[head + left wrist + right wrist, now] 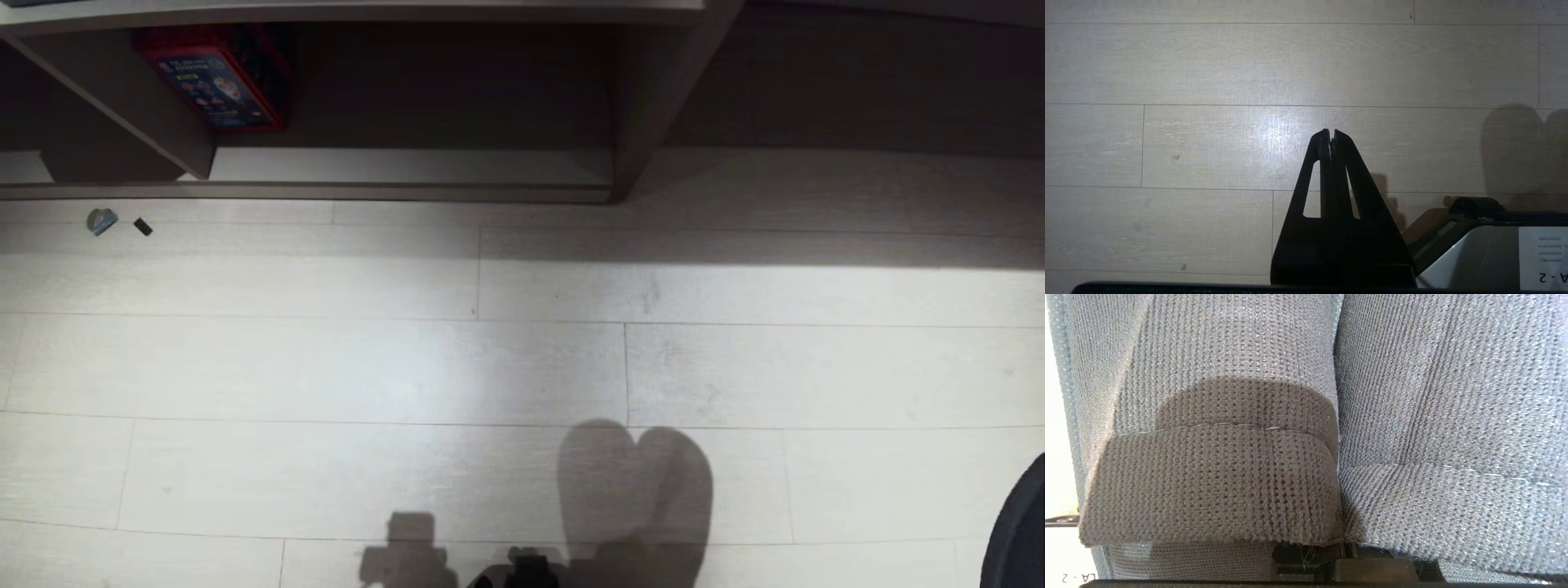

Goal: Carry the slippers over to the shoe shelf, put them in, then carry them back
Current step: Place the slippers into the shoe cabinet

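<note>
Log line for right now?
slippers held in shut right gripper | left gripper shut, empty, over floor | shelf ahead

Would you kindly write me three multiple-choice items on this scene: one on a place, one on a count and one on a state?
1. Where is the red box?
A. Inside the shelf
B. On top of the shelf
C. In a gripper

2. How many small bits lie on the floor in front of the shelf?
A. None
B. Two
C. Five

3. How does the left gripper stand?
A. Wide open
B. Shut on a slipper
C. Shut and empty

Answers:
1 A: the red box sits within a compartment, beside a slanting panel.
2 B: one grey bit and one dark bit lie side by side.
3 C: its fingers meet over bare floor with nothing between them.
</note>
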### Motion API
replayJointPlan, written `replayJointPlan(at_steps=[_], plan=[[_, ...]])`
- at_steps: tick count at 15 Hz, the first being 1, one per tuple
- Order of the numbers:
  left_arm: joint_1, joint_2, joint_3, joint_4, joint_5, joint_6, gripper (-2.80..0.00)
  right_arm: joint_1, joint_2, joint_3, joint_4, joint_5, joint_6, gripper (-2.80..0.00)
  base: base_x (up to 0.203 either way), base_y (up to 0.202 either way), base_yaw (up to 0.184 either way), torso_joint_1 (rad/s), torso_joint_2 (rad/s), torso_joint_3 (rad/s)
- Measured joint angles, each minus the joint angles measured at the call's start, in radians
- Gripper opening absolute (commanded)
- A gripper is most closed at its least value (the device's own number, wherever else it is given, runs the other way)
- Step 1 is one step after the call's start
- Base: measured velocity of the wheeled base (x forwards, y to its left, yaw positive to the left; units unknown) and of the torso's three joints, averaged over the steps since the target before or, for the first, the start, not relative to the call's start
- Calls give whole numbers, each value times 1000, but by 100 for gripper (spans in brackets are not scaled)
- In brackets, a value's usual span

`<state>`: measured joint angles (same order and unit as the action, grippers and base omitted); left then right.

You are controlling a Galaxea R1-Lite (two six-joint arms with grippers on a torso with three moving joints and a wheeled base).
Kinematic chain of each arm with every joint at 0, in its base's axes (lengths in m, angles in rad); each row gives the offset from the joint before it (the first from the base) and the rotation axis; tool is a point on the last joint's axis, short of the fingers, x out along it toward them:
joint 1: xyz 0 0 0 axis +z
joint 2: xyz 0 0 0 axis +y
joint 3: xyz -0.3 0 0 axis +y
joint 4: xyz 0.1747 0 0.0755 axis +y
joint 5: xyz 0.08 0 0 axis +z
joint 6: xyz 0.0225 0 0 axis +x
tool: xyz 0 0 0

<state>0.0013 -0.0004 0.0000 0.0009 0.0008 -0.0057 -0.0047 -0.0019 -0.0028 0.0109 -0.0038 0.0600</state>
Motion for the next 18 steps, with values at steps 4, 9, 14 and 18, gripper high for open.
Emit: replayJointPlan(at_steps=[4, 9, 14, 18], plan=[[0, 0, 0, 0, 0, 0, -280, 0, 0, 0, 0, 0, 0, -280, 0, 0, 0, 3, 3, 200], [0, 0, 0, 0, 0, -1, -280, 0, 0, 0, 0, 0, 0, -280, 0, 0, 0, 2, 4, 202], [0, 0, 0, 0, 0, -1, -280, 0, 1, 0, 0, 0, 0, -280, 0, 0, 0, 4, 2, 203], [0, 0, 0, 0, 0, -2, -280, 0, 1, 0, 0, 0, -1, -280, 0, 0, 0, 2, 1, 202]])
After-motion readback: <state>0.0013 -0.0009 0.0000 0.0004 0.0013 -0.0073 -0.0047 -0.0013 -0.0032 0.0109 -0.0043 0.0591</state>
